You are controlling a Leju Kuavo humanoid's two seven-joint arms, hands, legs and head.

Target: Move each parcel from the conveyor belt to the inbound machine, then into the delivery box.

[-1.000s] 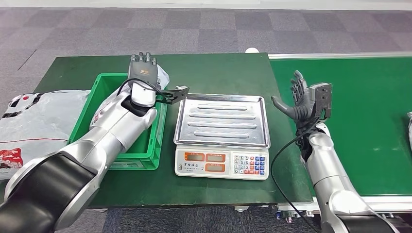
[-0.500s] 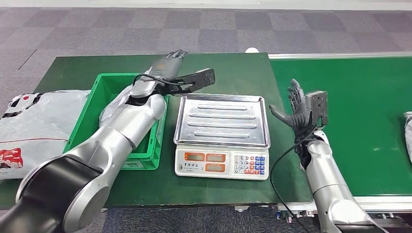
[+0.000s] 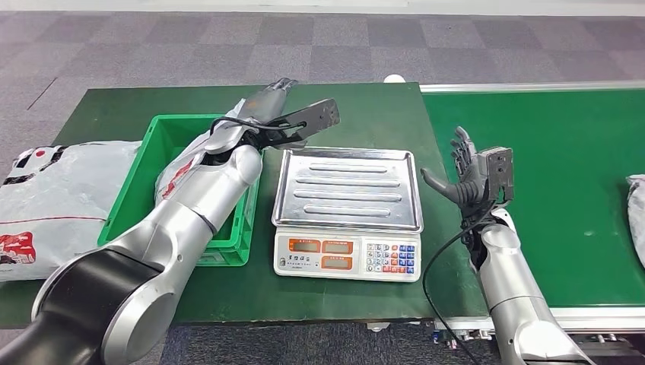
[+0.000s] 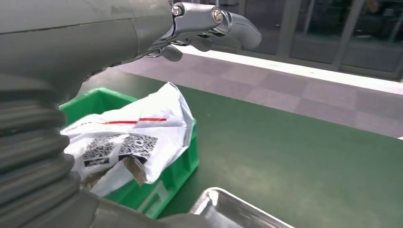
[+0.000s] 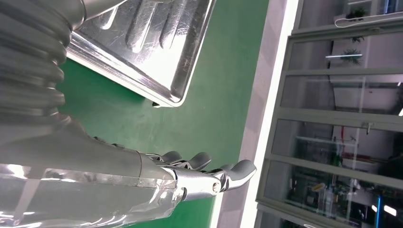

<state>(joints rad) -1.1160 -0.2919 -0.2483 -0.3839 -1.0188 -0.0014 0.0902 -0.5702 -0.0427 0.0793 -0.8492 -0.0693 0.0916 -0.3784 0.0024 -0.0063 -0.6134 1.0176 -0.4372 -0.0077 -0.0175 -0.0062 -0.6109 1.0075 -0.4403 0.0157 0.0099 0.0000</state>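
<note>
One parcel (image 4: 128, 142) sits in the bin (image 3: 144, 179), scale (image 3: 347, 190) bare, next parcel (image 3: 637, 217) waits on the belt (image 3: 563, 182); left hand (image 3: 266, 103) and right hand (image 3: 468, 163) empty, fingers apart

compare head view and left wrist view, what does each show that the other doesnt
Head view alone: the right hand open beside the scale, the scale's keypad, the conveyor belt with a parcel at its far right edge, and a large bag beside the bin.
Left wrist view alone: the QR codes and torn flap on the parcel in the bin.
Both: the left hand holding nothing, the green bin, the parcel in the bin, the scale's steel tray and the green table.
</note>
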